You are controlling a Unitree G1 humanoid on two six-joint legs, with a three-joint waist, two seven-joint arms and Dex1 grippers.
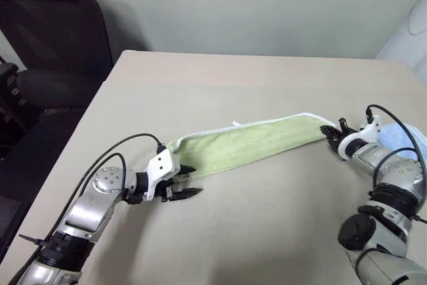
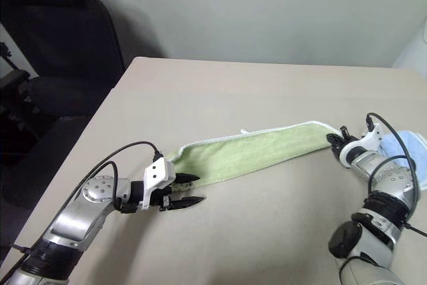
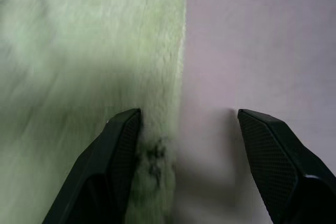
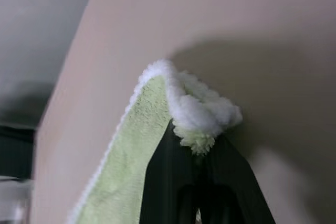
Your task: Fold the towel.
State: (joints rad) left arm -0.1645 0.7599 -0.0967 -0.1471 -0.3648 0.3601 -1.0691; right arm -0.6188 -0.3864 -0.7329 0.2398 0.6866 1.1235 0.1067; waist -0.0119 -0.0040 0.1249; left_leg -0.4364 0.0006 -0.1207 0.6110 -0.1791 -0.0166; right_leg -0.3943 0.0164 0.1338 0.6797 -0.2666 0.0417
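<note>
Black fingers of the left gripper (image 1: pixel 183 183) stand apart, straddling the near edge of one green towel (image 1: pixel 253 141) stretched mid-tabletop (image 1: pixel 267 78). Right gripper (image 4: pixel 198 150) is clamped on its white-edged far corner, near the right edge. One blue cloth (image 2: pixel 408 148) lies beside it.

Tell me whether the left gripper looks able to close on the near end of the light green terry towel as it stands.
Probably yes: the left gripper is open at the light green terry towel's end, one finger on the cloth, its edge between the fingers.
</note>
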